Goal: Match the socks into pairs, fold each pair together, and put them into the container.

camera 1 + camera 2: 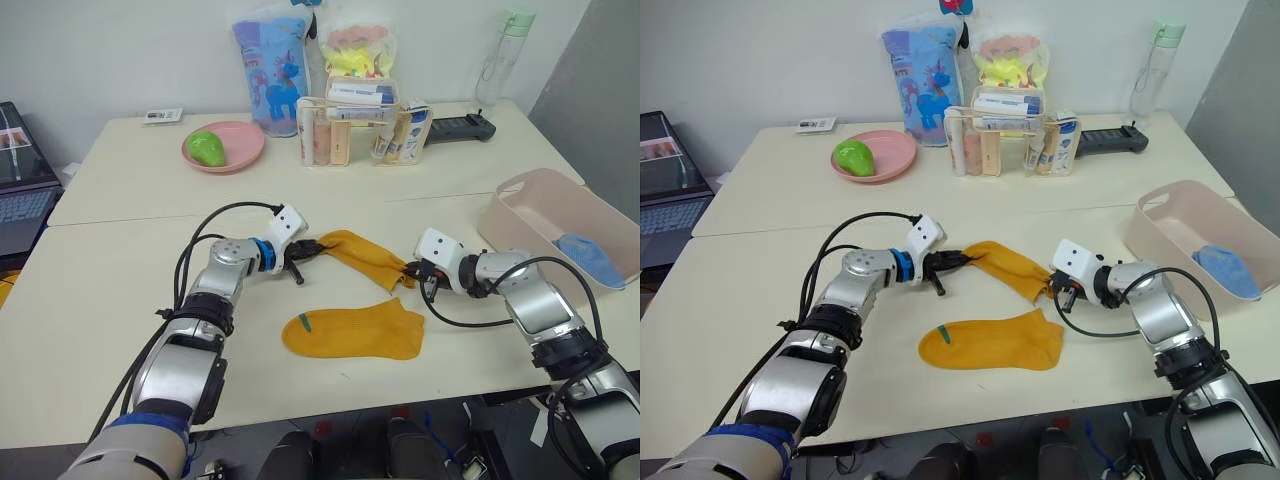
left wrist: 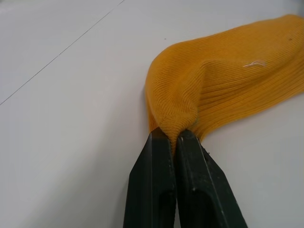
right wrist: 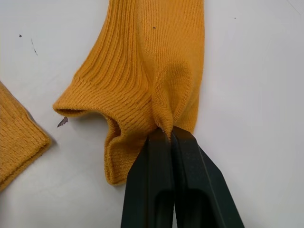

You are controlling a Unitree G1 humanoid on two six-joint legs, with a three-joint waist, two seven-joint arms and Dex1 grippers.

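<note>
A mustard yellow sock (image 1: pixel 362 257) is stretched between my two grippers at mid-table. My left gripper (image 1: pixel 313 246) is shut on its toe end (image 2: pixel 190 104); my right gripper (image 1: pixel 411 269) is shut on its ribbed cuff (image 3: pixel 142 90). The second mustard yellow sock (image 1: pixel 352 332) lies flat on the table just in front of it, its cuff near the right gripper. The pale pink-beige container (image 1: pixel 540 200) stands at the right edge of the table, with a light blue sock (image 1: pixel 590 257) inside it.
At the back stand a pink plate (image 1: pixel 235 140) with a green object (image 1: pixel 206 147), a clear organizer (image 1: pixel 360 128) with bottles, colourful bags, a water bottle (image 1: pixel 500 60) and a black device (image 1: pixel 460 128). A laptop (image 1: pixel 20 180) sits at far left.
</note>
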